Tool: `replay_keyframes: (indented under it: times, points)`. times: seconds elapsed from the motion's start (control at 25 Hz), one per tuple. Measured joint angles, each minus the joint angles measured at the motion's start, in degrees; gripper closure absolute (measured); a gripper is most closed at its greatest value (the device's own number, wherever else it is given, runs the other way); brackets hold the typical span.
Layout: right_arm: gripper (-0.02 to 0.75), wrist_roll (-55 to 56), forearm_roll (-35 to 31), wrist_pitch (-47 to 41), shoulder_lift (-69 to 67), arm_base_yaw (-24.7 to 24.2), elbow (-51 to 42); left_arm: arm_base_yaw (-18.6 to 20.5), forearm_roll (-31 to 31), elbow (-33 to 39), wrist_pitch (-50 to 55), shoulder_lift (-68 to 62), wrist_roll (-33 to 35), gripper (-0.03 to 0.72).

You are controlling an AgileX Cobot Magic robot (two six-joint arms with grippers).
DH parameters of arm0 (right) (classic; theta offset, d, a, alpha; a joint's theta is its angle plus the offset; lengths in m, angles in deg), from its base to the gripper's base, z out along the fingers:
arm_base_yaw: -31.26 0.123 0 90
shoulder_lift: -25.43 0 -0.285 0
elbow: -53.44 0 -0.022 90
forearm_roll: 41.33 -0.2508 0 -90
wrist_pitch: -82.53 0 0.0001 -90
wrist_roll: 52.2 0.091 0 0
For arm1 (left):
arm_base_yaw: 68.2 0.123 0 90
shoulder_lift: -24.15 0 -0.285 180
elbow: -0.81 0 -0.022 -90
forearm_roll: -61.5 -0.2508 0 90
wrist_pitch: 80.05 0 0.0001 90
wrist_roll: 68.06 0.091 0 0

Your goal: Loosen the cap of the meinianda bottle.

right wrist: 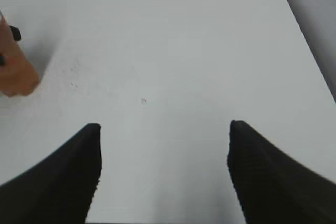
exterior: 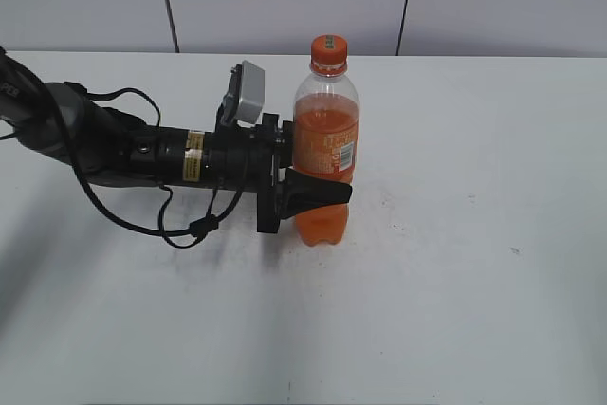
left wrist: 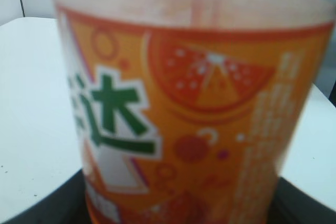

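The meinianda bottle point(exterior: 327, 139) stands upright mid-table, clear plastic with orange drink and an orange label. Its small orange cap point(exterior: 329, 48) sits on top, with nothing touching it. My left gripper point(exterior: 322, 192) reaches in from the left and is shut on the bottle's lower body, with one black finger across the front. In the left wrist view the label point(left wrist: 199, 103) fills the frame and the finger bases show at the bottom corners. My right gripper point(right wrist: 164, 156) is open and empty above bare table, and it is out of the exterior view. The bottle's base point(right wrist: 16, 74) shows at the right wrist view's far left.
The white table point(exterior: 474, 282) stretches right and forward of the bottle. The left arm and its cables point(exterior: 142, 154) lie low across the table's left side. A grey wall stands behind, and the table's right edge point(right wrist: 310, 40) shows in the right wrist view.
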Motion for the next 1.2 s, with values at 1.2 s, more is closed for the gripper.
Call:
replay_keyframes:
  times: [1.2]
  points:
    - [0.174, 7.32, -2.77, -12.16, -88.53, 0.29, 60.88, 0.00, 1.22, 0.00, 0.27, 0.00, 0.00, 0.272]
